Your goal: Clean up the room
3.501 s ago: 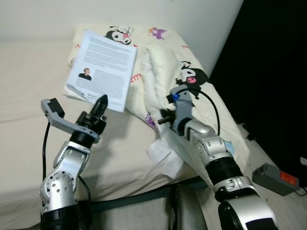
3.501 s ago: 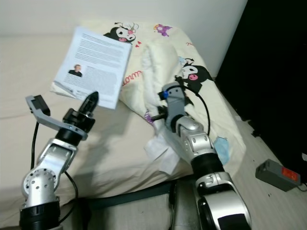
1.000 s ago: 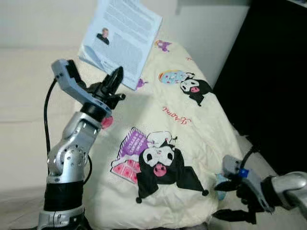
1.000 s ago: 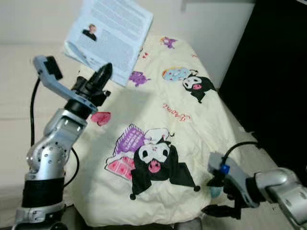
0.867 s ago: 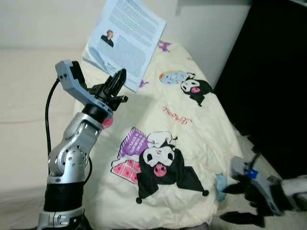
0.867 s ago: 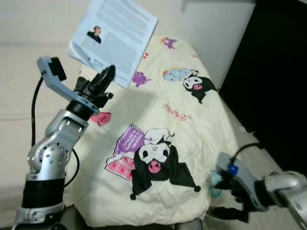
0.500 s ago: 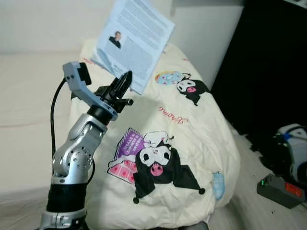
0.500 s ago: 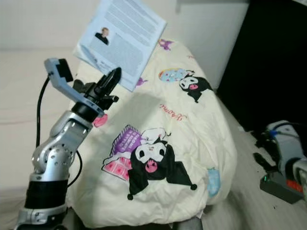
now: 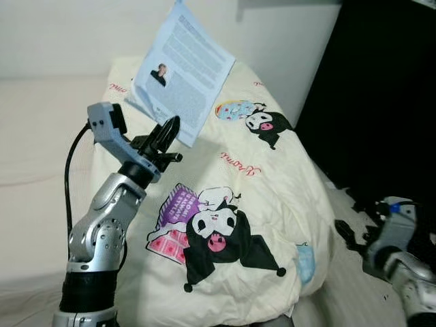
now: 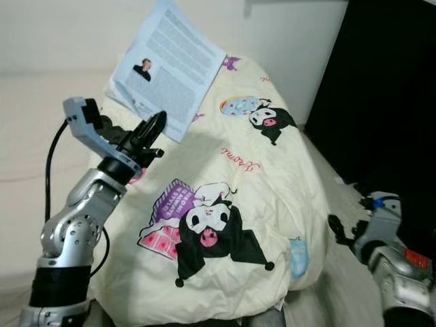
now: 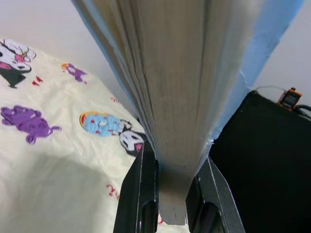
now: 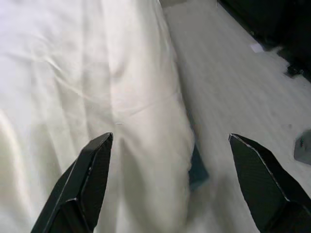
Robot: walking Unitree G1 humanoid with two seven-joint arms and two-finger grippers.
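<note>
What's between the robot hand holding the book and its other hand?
The cream cartoon-print blanket on the bed lies between the left tool, shut on the book, and the right tool, seen in the eye views.

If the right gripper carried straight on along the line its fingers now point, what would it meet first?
Most likely the cream quilt draped over the bed's edge: the right gripper is open, its fingers aimed at that fabric, with floor to one side. Depth is hard to judge.

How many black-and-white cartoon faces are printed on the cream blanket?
2. One large black-and-white cartoon face sits in the middle of the cream blanket; a smaller one is farther back toward the wall. More may hide behind the pale blue book.
</note>
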